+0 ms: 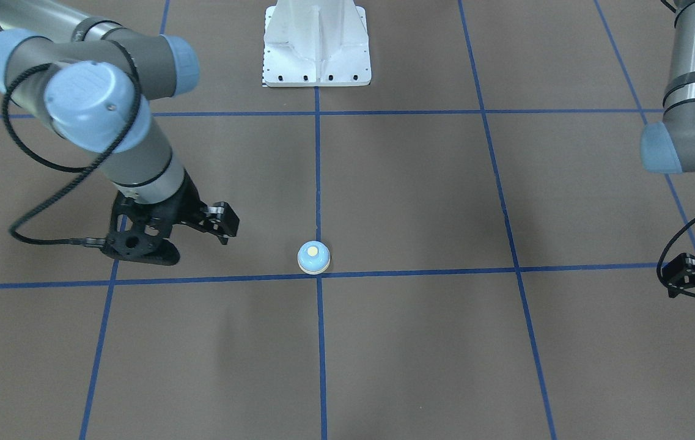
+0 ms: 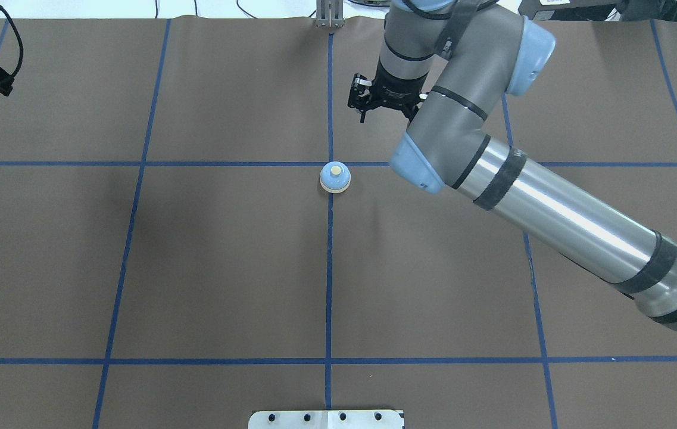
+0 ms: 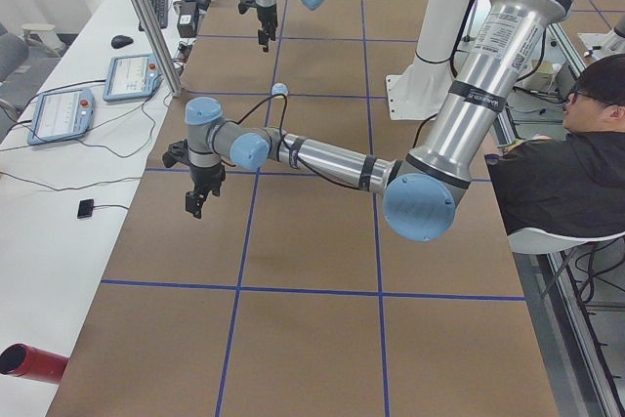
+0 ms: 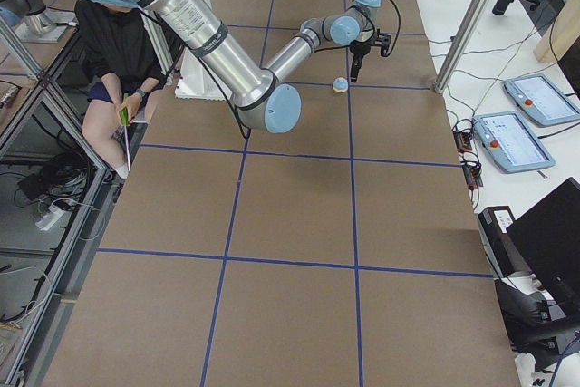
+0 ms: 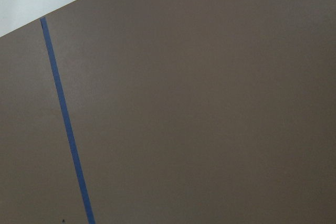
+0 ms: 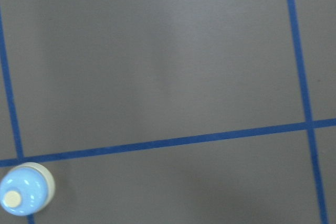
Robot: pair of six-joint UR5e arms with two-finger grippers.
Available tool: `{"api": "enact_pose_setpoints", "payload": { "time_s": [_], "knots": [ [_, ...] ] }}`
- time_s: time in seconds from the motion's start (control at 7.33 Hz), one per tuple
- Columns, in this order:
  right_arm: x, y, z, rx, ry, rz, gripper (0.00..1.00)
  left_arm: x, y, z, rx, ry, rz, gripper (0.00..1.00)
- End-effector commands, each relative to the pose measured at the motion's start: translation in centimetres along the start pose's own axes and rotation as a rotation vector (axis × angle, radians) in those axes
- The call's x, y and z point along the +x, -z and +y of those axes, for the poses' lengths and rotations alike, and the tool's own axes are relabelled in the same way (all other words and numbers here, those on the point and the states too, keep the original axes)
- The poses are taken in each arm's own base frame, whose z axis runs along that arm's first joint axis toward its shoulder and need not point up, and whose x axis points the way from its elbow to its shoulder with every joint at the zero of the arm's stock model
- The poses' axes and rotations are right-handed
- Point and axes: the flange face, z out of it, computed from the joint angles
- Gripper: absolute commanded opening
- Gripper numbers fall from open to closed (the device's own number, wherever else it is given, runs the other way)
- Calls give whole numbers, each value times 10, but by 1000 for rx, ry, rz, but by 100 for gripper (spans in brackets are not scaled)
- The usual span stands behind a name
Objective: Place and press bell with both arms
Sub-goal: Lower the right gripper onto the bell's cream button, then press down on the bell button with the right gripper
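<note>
The light-blue bell [image 1: 313,256] with its cream button stands upright on the brown table, at a crossing of blue tape lines. It also shows in the overhead view [image 2: 334,177] and at the lower left of the right wrist view [image 6: 23,196]. My right gripper [image 1: 224,239] hangs above the table beside the bell and apart from it, pointing down; its fingers are wide open and empty [image 2: 362,119]. My left gripper [image 1: 670,292] is far off at the table's edge [image 2: 7,91], is wide open and holds nothing. The left wrist view shows only bare table.
The white bolted pedestal [image 1: 316,43] stands at the robot's side of the table. A side bench holds tablets [image 3: 61,114] and a red cylinder [image 3: 29,363]. A metal post [image 3: 146,17] stands at the table's far edge. A seated person [image 3: 576,163] is behind the robot.
</note>
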Motion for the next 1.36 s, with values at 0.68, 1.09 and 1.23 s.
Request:
{"api": "enact_pose_setpoints", "payload": {
  "time_s": [0.68,1.09,1.23],
  "knots": [
    [-71,-54,56,27,-30,45,0,-5,-4,15,-3,-37,4,100],
    [-65,-71,52,23,-33,72,0,-5,-4,16,-2,-37,2,100],
    [-63,-77,51,20,-36,82,0,-5,-3,16,-1,-38,3,100]
  ]
}}
